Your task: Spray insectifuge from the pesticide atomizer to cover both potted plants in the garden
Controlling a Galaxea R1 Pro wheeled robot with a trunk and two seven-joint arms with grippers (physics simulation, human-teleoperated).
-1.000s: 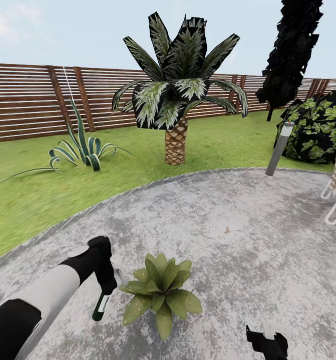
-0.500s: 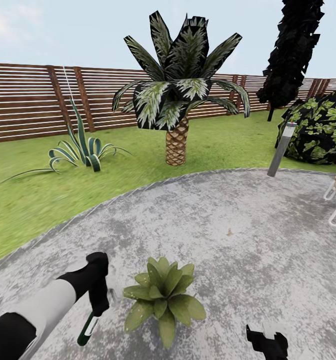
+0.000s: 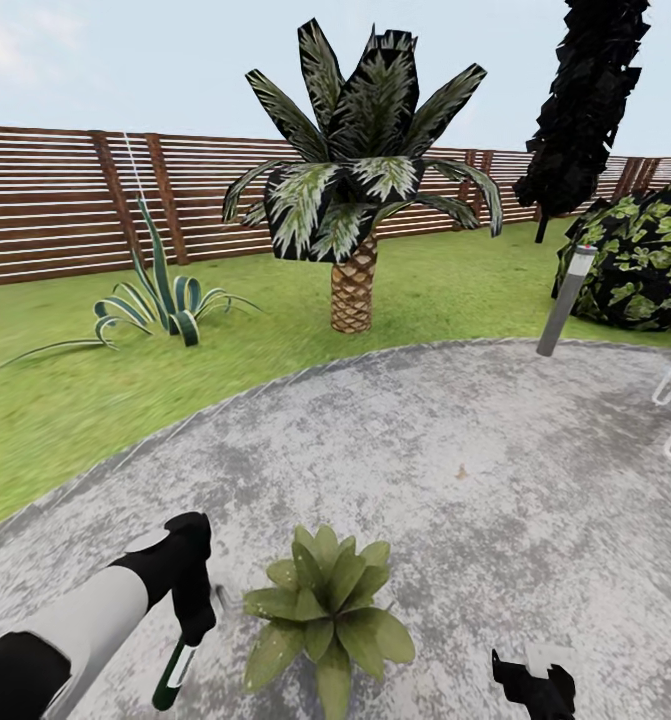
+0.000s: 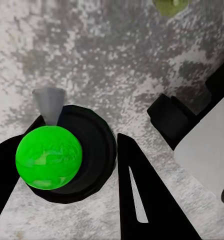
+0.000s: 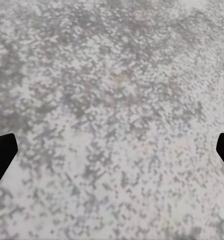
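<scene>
My left arm reaches forward and down from the lower left, forearm white, wrist black, left gripper [image 3: 187, 640] pointing down at the patio [image 3: 495, 480] and clamped on the atomizer [image 3: 172, 676] — the bottle hangs below my fingers, tilted, its base toward me, white band showing. In the left wrist view the fingers [image 4: 147, 200] flank the bottle's dark round top [image 4: 74, 150] and its bright green cap [image 4: 48, 157], with a grey nozzle just beside it. The bottle sits just left of the plant [image 3: 327, 610], near its leaves but not touching. My right gripper [image 3: 531, 685] is low at the bottom right, fingertips [image 5: 1, 152] spread wide over bare stone — nothing in it. Versus a second ago: my left wrist has dropped lower and pulled back toward me, bottle with it, now further from the plant's leaves. The camera shifted slightly too, so palm [image 3: 360, 190] and lamp post [image 3: 565, 300] look nudged.
</scene>
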